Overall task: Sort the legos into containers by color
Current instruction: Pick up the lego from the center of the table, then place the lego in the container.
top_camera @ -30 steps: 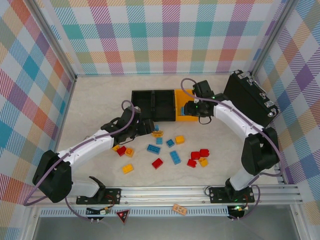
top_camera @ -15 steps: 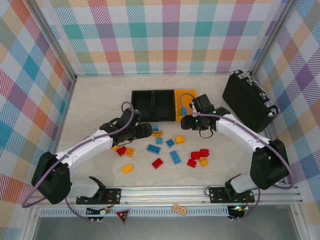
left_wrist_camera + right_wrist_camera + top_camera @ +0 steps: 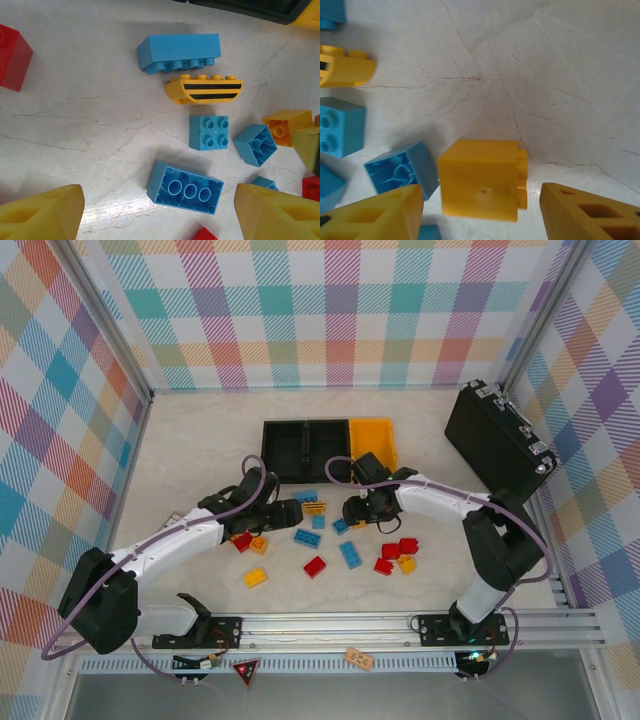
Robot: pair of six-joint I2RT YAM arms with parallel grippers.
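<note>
The legos are scattered on the table, on the near side of the 3 containers. These are joined in a row, 2 black on the left and 1 yellow on the right. The left gripper is positioned over the left of the scatter. Its jaws are spread wide and empty, and a blue brick is seen on the table between them. The right gripper is positioned just to its right. Its jaws are parted either side of a yellow brick, with a gap seen at each finger, so nothing is gripped.

Small studded plastic bricks lie scattered on the pale table, before three joined plastic bins; a black hard case sits to their right.
</note>
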